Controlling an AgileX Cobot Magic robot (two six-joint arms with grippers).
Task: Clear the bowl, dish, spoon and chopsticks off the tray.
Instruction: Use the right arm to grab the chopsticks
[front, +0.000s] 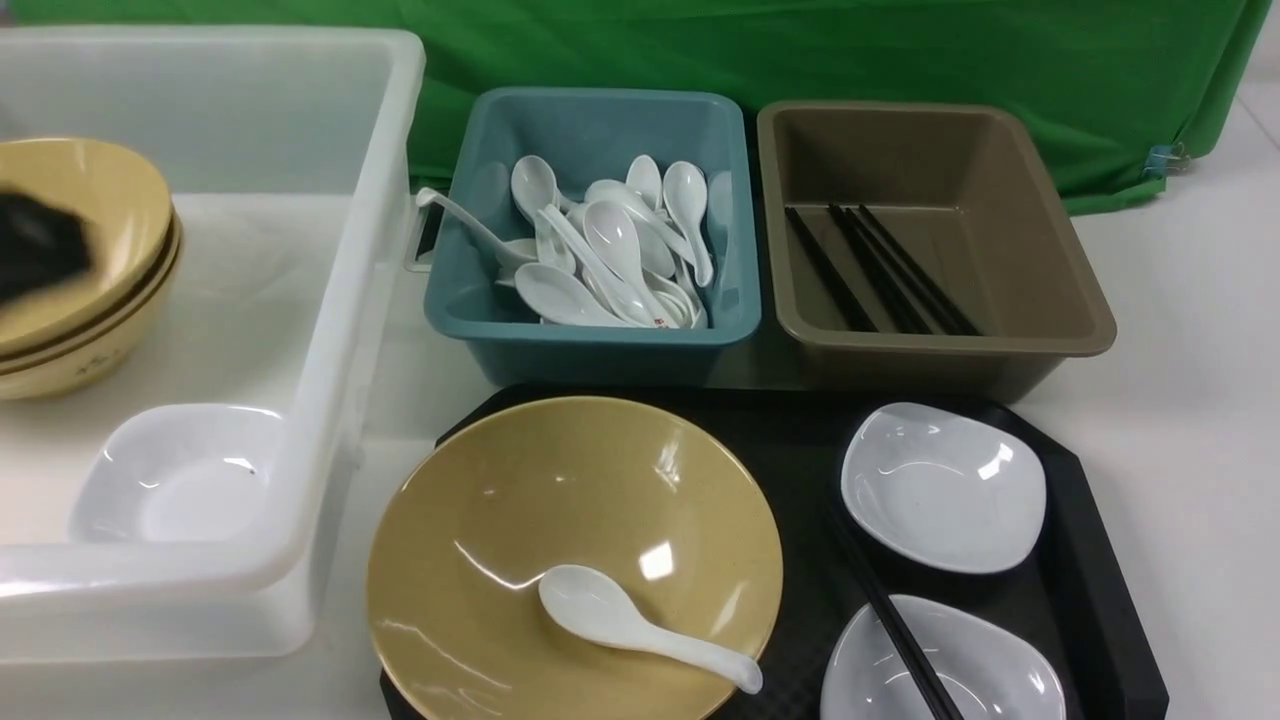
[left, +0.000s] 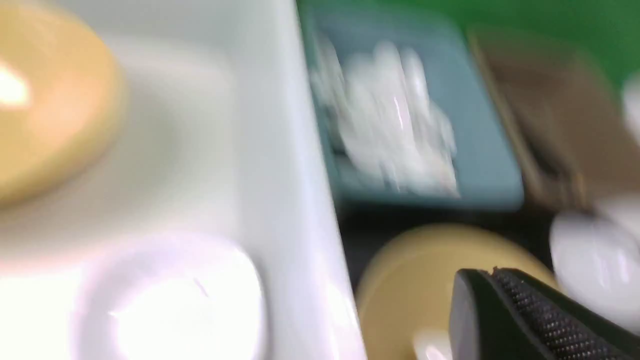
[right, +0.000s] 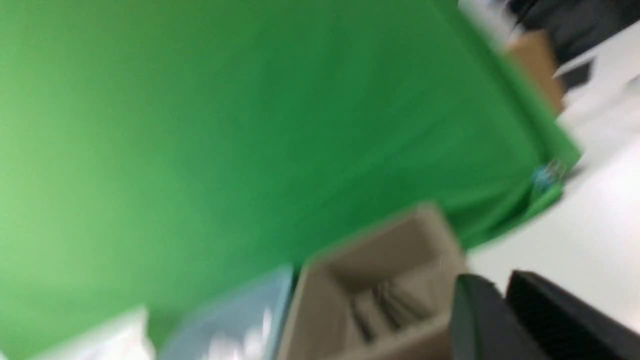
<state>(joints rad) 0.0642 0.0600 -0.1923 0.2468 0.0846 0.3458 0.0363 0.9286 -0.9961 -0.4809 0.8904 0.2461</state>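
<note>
The black tray (front: 800, 440) lies at the near centre-right. On its left part sits the mustard-yellow bowl (front: 520, 520), with the white spoon (front: 620, 615) lying inside it. Two white dishes (front: 940, 490) (front: 950, 670) stand on the tray's right part. The black chopsticks (front: 895, 625) run across the nearer dish. My left gripper (front: 40, 245) is a dark blur at the far left, over the stacked bowls. In the left wrist view it (left: 492, 272) is shut and holds nothing, with the bowl (left: 410, 280) beyond it. My right gripper (right: 495, 280) is shut and empty, and it does not show in the front view.
A big white tub (front: 340, 300) on the left holds stacked yellow bowls (front: 80, 300) and a white dish (front: 180, 480). Behind the tray stand a blue tub (front: 590, 340) full of white spoons and a brown tub (front: 1050, 300) with black chopsticks. A green cloth hangs at the back.
</note>
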